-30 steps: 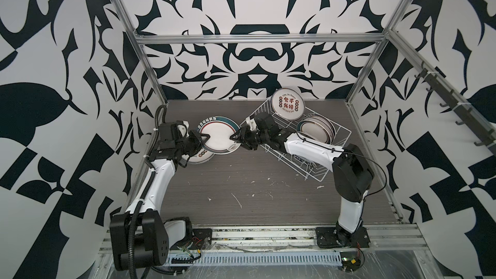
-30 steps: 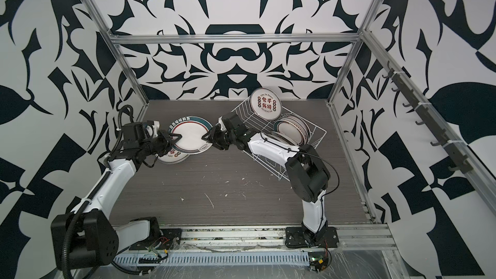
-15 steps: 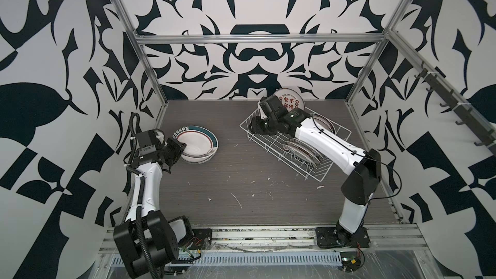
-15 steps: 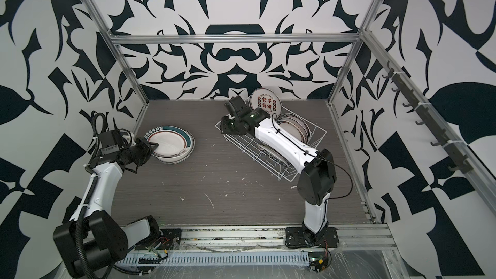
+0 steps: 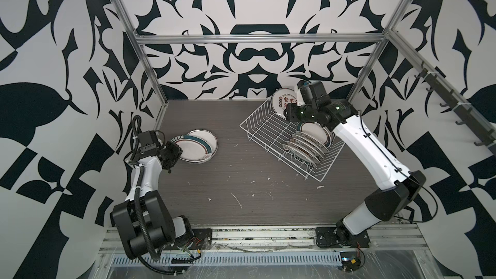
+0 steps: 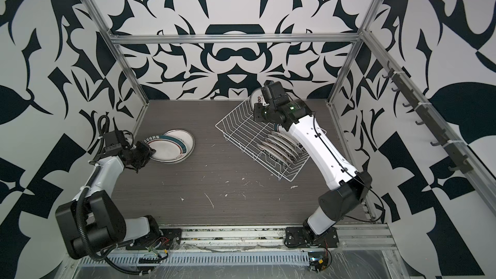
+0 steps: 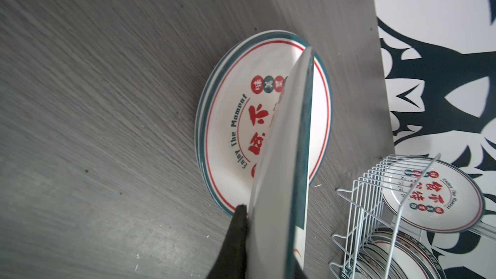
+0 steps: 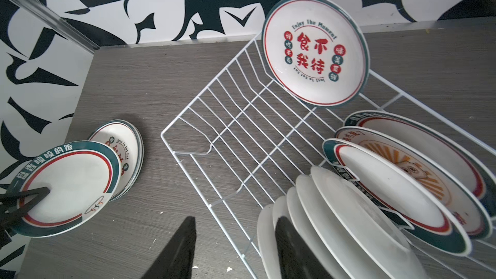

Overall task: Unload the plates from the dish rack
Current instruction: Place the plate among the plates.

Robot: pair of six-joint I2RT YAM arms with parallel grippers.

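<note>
Both arms have drawn apart since the earlier frame, where their grippers met over the middle of the table: the left arm has swung back to the left, and the right arm has swung to the far right.

The left gripper (image 5: 175, 154) is clamped on the near rim of a green-banded plate (image 8: 67, 183), holding it tilted over a small stack of plates (image 7: 230, 119) on the left side of the dark tabletop (image 5: 241, 183). Whether its far edge touches the stack cannot be told.

The right gripper (image 8: 233, 222) hovers over the white wire dish rack (image 5: 268, 127) on the far right, its jaws apart with nothing between them. A row of leaning plates (image 5: 308, 143) fills the rack's right part, and a red-lettered plate (image 8: 314, 52) stands propped at its far corner.
</note>
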